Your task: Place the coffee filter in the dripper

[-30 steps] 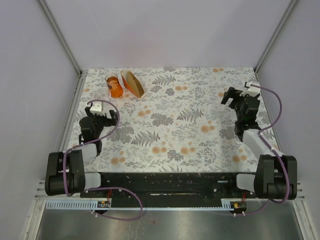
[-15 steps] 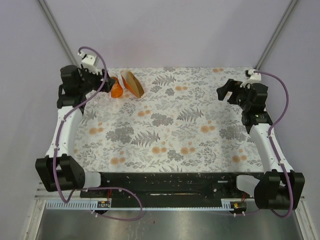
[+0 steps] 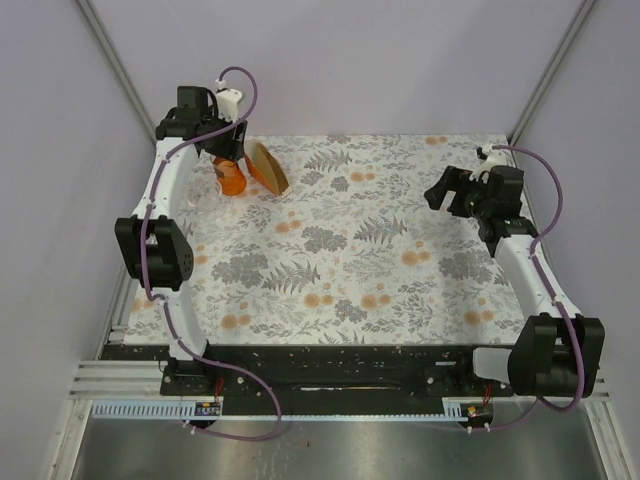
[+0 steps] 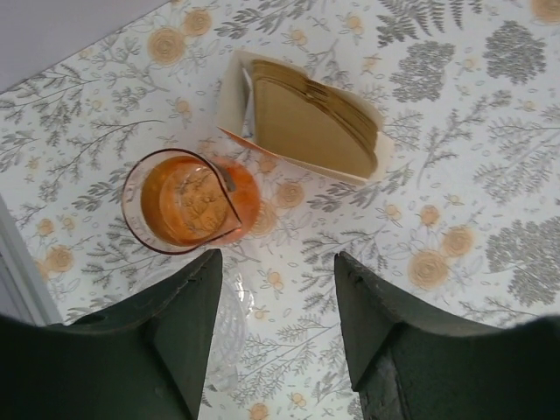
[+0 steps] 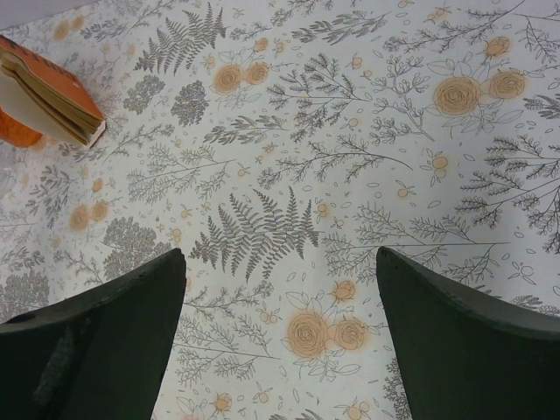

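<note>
Between the fingers of the left gripper (image 4: 276, 258), Mira, what shows?

Tablecloth, Jon: white, printed with grey ferns and orange blooms, and part of a clear, see-through object. The jaws stand apart and grip nothing.

And just past the tips?

Ahead of them, off toward the finger on the left of the wrist view, stands the dripper (image 4: 188, 203). It is a clear cone on an orange base, its round mouth facing the camera, apart from both fingers. Farther ahead, just beside it, leans the bundle of brown filters (image 4: 311, 131) in its holder (image 4: 230, 101); whether the two touch I cannot tell. A single coffee filter I cannot tell apart from that bundle.

What about the right gripper (image 5: 280, 254)?

Its jaws are spread wide and empty, with the same printed cloth between them and ahead. The bundle lies far off toward one far corner of that wrist view, well apart from the tips.

And around it all?

Plain lilac-grey walls (image 3: 330, 60) close the cloth in on three sides, with metal posts (image 3: 120, 72) rising at the two far corners. The left gripper sits in the far left corner, near the wall there; the right gripper hangs over the cloth toward the opposite side. Behind both pairs of jaws, at the near edge, a black base plate (image 3: 330, 365) carries the arms.
</note>
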